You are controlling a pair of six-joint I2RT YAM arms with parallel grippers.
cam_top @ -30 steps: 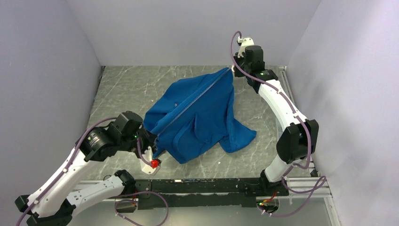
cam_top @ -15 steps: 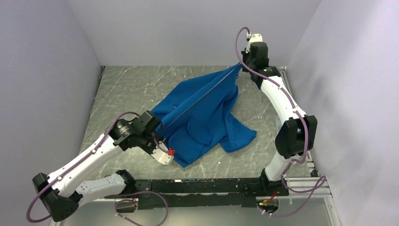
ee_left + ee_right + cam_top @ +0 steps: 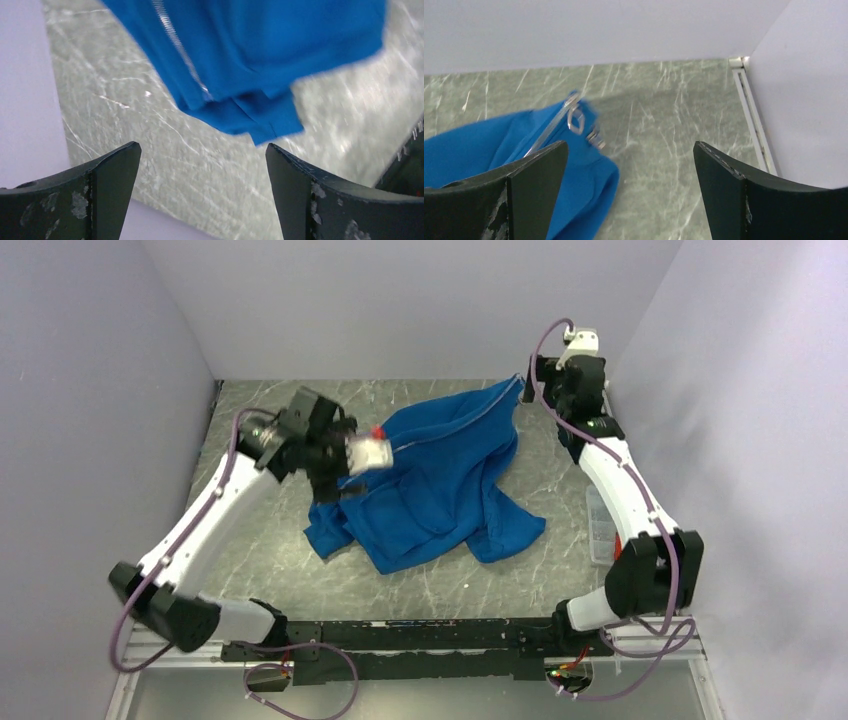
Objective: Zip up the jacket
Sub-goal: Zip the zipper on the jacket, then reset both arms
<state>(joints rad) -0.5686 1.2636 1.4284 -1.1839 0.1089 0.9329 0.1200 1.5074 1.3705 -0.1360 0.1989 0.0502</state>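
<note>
On table (image 3: pixel 420 585): jacket (image 3: pixel 440 490) heaped | right wrist alone: zip pull (image 3: pixel 575 120) | left pincer (image 3: pixel 201 146), right pincer (image 3: pixel 630 145): wide, empty

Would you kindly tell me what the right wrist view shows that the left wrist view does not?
Only right wrist: the metal zipper pull at the jacket's tip, and the back wall. Only left wrist: a line of zipper teeth ending at a fabric edge. Both: the blue jacket over the marbled table, framed by an open, empty tool: right tool, left tool.
</note>
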